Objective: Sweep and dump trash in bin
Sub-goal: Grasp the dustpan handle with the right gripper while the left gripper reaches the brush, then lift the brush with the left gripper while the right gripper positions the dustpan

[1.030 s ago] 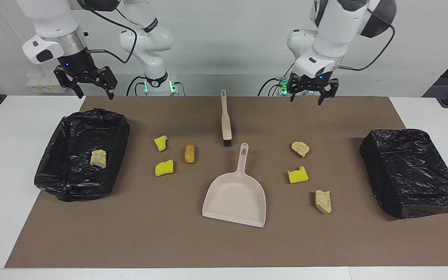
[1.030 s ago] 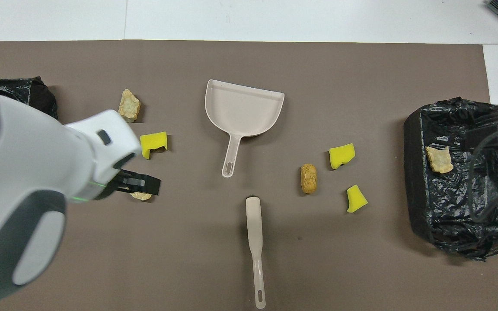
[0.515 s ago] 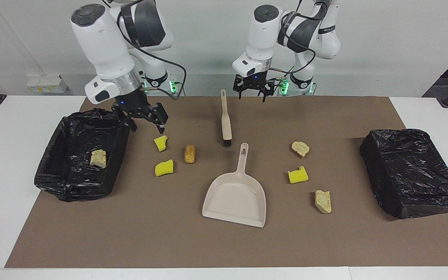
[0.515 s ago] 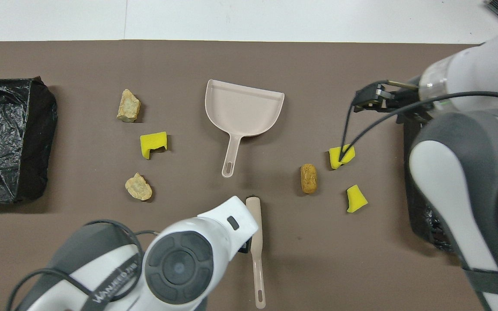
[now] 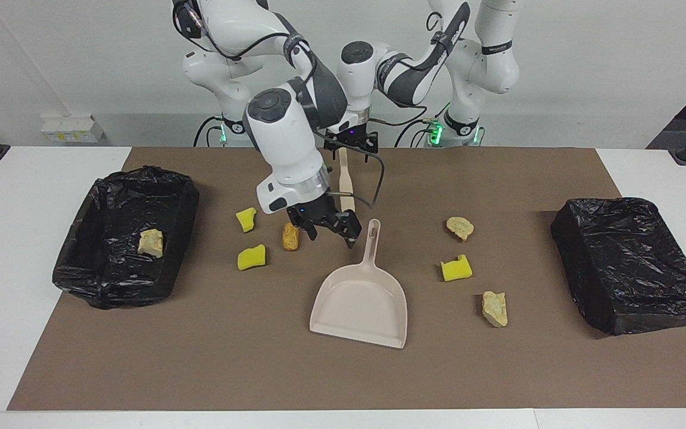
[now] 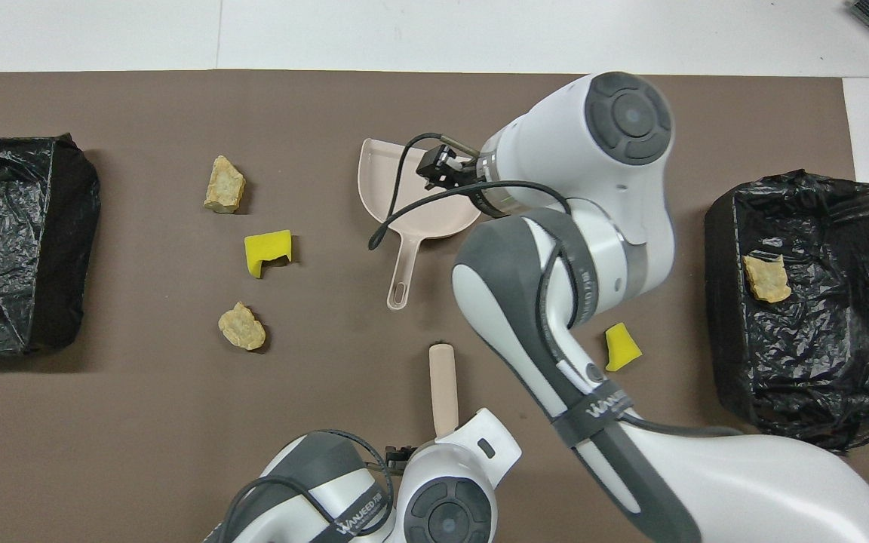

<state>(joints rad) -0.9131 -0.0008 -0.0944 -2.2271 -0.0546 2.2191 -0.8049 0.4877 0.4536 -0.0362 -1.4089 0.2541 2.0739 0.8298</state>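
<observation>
Both arms have swung inward to mid-table since half a second ago; objects on the mat are unchanged.

Right gripper (image 5: 331,229): high, over the dustpan's scoop; fingers spread, holding nothing.
Left gripper (image 5: 355,145): over the handle end of the brush (image 5: 345,179), at the mat edge by the robots; fingers part hidden by the right arm, but spread, not closed on the handle.

Trash, loose on the mat:
- yellow sponge chunk (image 5: 246,218) and second yellow chunk (image 5: 252,257), toward the right arm's end;
- brown nugget (image 5: 290,236), under the right arm;
- tan lump (image 5: 460,227), yellow notched sponge (image 5: 456,269) and crusty lump (image 5: 494,308), toward the left arm's end.

Trash, binned: one bread lump (image 5: 150,242) inside the open bin (image 5: 84,268) at the right arm's end of the table.
Covered black bin (image 5: 629,262): at the left arm's end, nothing on it.

Progress, as judged: early. One scrap is binned, six remain. Dustpan lies empty at centre, brush flat on the mat; neither tool is lifted. Left to do: take up both tools, sweep the scraps into the pan, tip it into the open bin.
</observation>
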